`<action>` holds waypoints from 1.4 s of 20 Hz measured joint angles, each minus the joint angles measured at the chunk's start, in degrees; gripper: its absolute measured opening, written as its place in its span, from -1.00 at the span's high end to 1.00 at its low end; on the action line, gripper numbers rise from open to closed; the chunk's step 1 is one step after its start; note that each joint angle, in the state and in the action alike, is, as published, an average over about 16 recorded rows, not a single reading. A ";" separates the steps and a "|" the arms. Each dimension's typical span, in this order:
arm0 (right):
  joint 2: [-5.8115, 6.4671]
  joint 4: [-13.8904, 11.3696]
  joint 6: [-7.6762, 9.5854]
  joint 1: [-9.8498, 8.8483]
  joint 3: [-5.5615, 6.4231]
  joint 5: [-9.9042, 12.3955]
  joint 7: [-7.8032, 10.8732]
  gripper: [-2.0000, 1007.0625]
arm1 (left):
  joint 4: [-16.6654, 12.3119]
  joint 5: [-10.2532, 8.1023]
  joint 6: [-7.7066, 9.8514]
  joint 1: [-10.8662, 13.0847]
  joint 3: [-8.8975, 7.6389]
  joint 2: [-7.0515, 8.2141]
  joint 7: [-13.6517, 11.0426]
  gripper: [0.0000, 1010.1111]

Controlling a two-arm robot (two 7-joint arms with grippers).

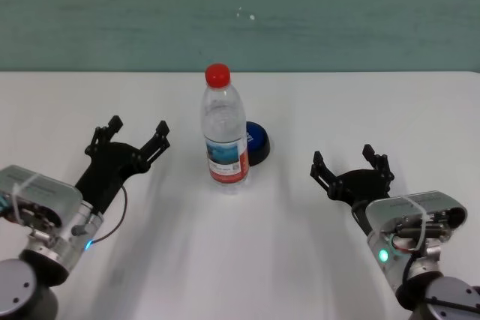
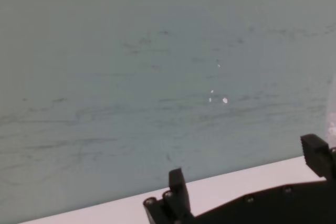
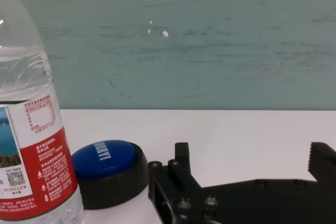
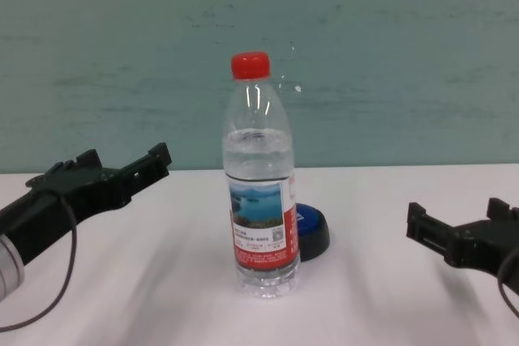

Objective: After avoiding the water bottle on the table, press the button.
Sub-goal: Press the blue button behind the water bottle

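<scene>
Centrally, an upright bottle (image 1: 224,130) stands just in front of the button (image 1: 257,142) on the table (image 1: 390,110). Left gripper (image 1: 127,137) and right gripper (image 1: 349,162), fingers spread, flank them across bare tabletop.

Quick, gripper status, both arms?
Left gripper: open, holding nothing, left of the water bottle.
Right gripper: open, holding nothing.
</scene>
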 joint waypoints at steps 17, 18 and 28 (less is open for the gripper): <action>0.00 0.00 0.00 0.00 0.00 0.00 0.00 -0.99 | 3.50 0.72 -0.02 -3.44 1.21 -0.16 -0.83 -1.00; 0.00 0.00 0.00 0.00 0.00 0.00 0.00 -0.99 | 3.82 0.73 -0.02 -3.76 1.30 -0.15 -0.92 -1.00; 0.00 0.00 0.00 0.00 0.00 0.00 0.00 -0.99 | 6.73 0.73 -0.13 -6.55 1.95 -0.07 -1.44 -1.00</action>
